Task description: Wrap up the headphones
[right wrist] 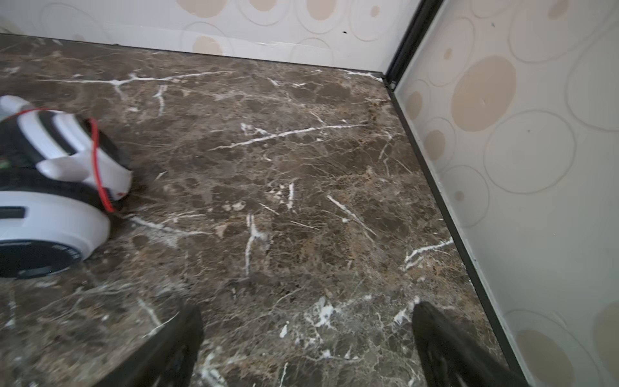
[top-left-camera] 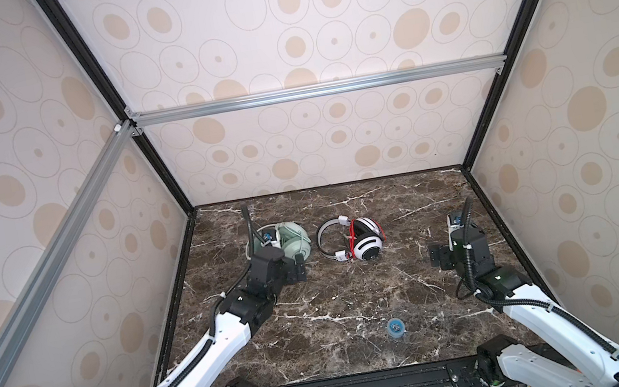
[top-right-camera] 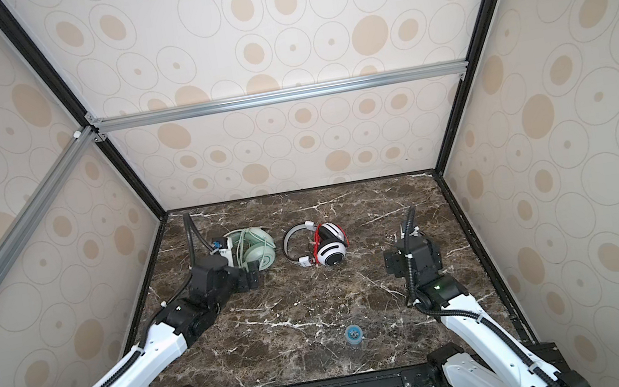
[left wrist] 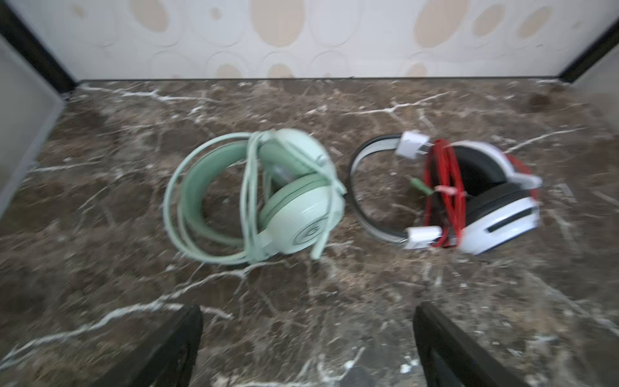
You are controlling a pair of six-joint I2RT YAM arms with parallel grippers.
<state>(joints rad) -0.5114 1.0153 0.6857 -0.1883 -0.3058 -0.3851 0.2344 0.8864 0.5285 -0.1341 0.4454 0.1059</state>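
Your pale mint green over-ear headphones (left wrist: 301, 214) lie far left on the dark brown marbled surface (top-left-camera: 338, 307), the white-and-black headphones (left wrist: 502, 222) wound in red cord just to their right. Your left jaws stand spread and empty on the near side of the mint pair; your right jaws, likewise spread, hang well off right.

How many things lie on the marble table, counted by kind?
Headsets: 2, the mint green headset and the white-and-black headset
Other: 1, the small blue round object
Total: 3
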